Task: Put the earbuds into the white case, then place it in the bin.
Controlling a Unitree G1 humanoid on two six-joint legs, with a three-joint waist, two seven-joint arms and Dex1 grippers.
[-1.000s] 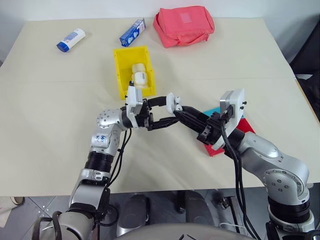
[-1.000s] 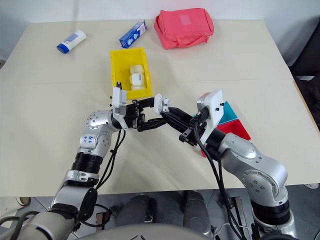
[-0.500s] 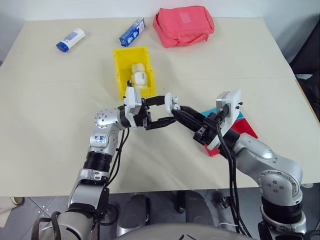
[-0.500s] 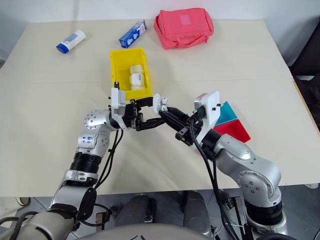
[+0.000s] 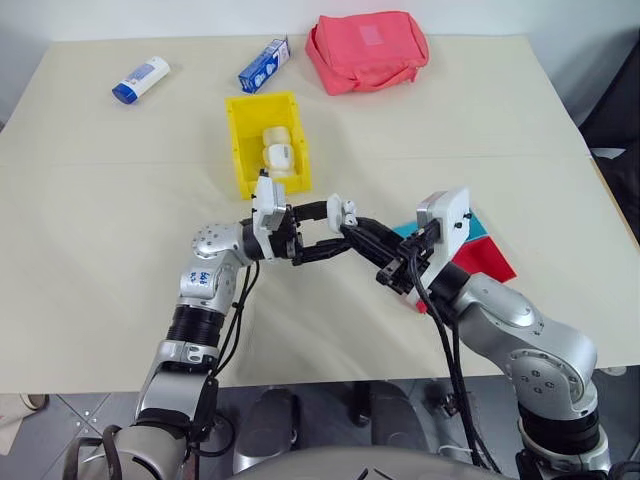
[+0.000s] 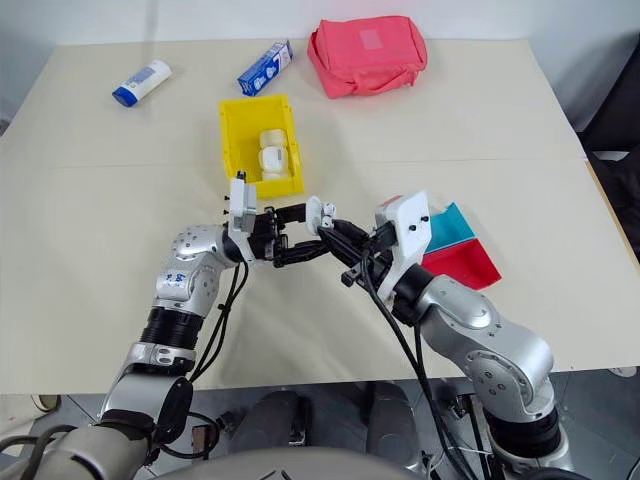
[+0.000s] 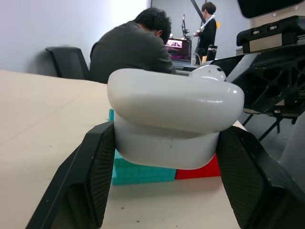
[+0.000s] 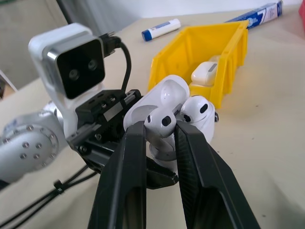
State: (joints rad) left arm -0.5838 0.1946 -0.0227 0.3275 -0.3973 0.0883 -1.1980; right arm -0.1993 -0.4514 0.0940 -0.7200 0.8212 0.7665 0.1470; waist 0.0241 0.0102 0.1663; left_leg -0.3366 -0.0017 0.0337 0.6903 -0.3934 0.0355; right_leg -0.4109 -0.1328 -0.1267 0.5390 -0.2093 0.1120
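My left gripper (image 5: 338, 226) is shut on the white case (image 5: 344, 212), holding it above the table with its lid flipped open (image 8: 164, 93). One earbud (image 8: 198, 112) sits in the case. My right gripper (image 8: 161, 131) is shut on a second earbud (image 8: 162, 120) and holds it right at the open case. In the left wrist view the case (image 7: 167, 124) sits between both black fingers (image 7: 95, 171). The yellow bin (image 5: 238, 150) stands just beyond the grippers, with white cases (image 5: 278, 150) lying in it.
Teal and red trays (image 5: 488, 250) lie under my right forearm. At the table's far side are a pink pouch (image 5: 367, 50), a blue and white box (image 5: 265, 64) and a white tube with a blue cap (image 5: 141, 79). One person sits and another stands beyond the table.
My right wrist has rolled and its forearm has swung in closer to the left. The case and the held earbud stay almost in the same spot.
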